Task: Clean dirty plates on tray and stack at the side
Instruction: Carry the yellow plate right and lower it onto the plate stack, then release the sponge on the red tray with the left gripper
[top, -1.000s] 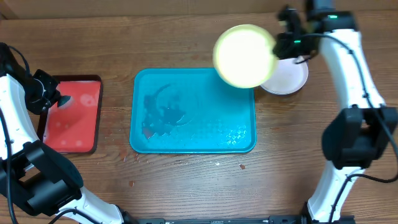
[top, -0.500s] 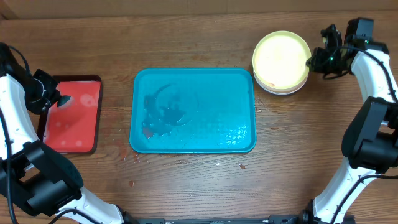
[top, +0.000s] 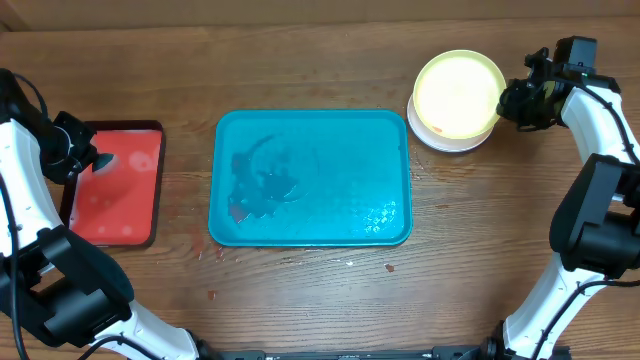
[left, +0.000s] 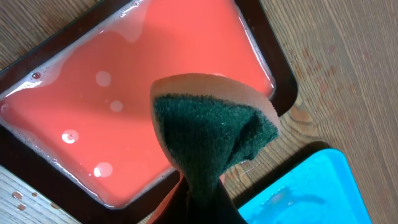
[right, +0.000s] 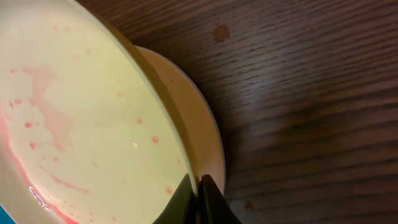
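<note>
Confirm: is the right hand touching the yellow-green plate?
Touching. The right wrist view shows the right hand closed on the rim of the yellow-green plate, one finger on each side of its edge.

Wooden table (top: 300, 60), teal tray (top: 340, 200) at centre, red tray (top: 130, 210) at left, white plate (top: 445, 145) at right

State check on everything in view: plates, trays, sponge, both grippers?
yellow-green plate: tilted over the white plate, rim pinched, faint red smears on it.
white plate: lying flat under the yellow-green plate.
teal tray: no plates on it, wet streaks.
red tray: holds shallow liquid with bubbles.
sponge: folded, clamped, above the red tray.
left gripper: shut on sponge.
right gripper: shut on yellow-green plate.
</note>
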